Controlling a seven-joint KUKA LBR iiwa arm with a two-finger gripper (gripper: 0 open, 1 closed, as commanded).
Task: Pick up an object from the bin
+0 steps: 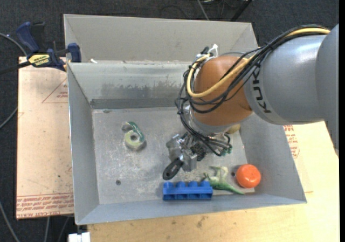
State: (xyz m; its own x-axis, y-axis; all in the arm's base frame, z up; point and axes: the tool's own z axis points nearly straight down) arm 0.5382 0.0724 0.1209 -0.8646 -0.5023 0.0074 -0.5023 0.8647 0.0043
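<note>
My gripper (180, 156) hangs low over the middle of the bin floor, under the orange wrist cover. A dark tip at its lower end sits just above the left end of a blue ridged block (187, 191), which lies flat along the front wall. To the right of the block lies a green and white soft thing (221, 179). An orange ball (248, 176) rests against that thing's right side. Nothing can be made out inside the gripper.
A small green and white roll (133, 137) lies alone on the left part of the floor. A bit of green (227, 149) peeks out beneath the wrist cover. The arm and its cables cover the right middle of the bin.
</note>
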